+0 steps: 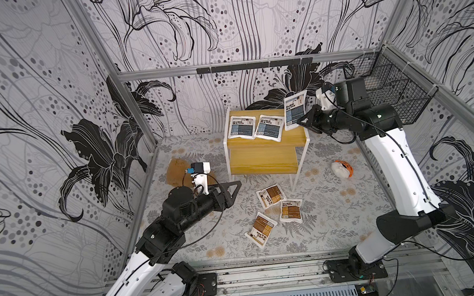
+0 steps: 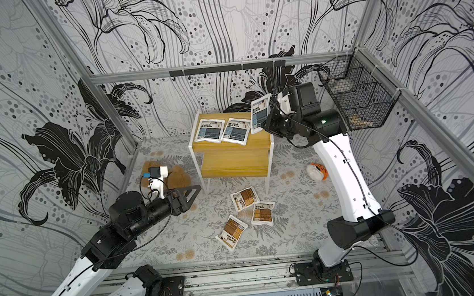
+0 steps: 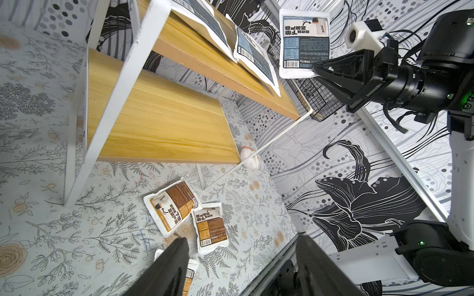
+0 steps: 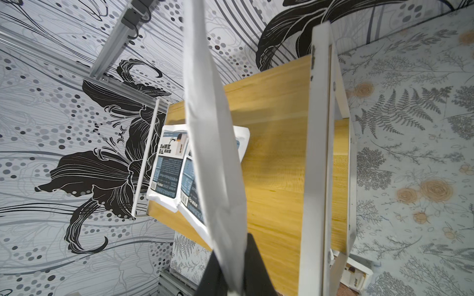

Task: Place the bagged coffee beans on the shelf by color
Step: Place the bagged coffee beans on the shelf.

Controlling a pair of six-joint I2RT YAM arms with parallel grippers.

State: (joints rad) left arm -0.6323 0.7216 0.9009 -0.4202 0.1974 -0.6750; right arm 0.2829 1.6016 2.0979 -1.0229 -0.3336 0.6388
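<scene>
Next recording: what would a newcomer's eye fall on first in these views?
The right gripper holds a flat white pouch with a blue-grey label nearly upright over the right end of the two-tier yellow wooden shelf. Two matching blue-grey pouches lie flat on its top board, while three brown-labelled white pouches lie scattered on the floral tabletop in front.

shelf (image 1: 291, 137) top board: left and middle taken by two blue pouches (image 1: 241, 127), right end bare, held pouch (image 1: 295, 110) and right gripper (image 1: 301, 122) hang over it. lower board (image 1: 260, 159) bare, open at front between white legs (image 1: 294, 175). floor around brown pouches (image 1: 270, 196) open
</scene>
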